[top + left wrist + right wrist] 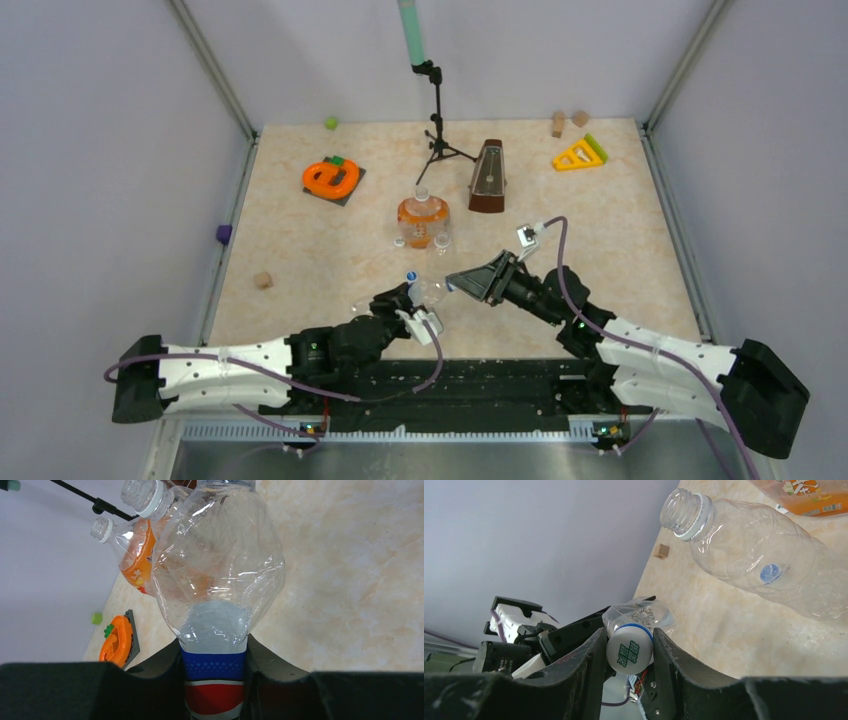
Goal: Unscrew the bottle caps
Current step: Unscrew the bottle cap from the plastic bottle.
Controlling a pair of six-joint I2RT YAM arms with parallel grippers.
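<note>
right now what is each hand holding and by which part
The left hand grips the blue-label bottle around its labelled lower body. The right hand pinches that bottle's cap by its sides.

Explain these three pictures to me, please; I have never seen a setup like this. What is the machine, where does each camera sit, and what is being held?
Two robot arms are bolted at the near edge of a table. The wide picture comes from a fixed camera above and behind them. The other two come from a camera on each wrist, looking along that arm's own fingers.

The left gripper is shut on a clear bottle with a blue label. The right gripper pinches that bottle's cap, which is white with a blue rim.

An orange bottle and a plain clear bottle stand on the table, both with bare necks. Also there are a brown metronome, a small tripod, an orange toy and a wooden block.
</note>
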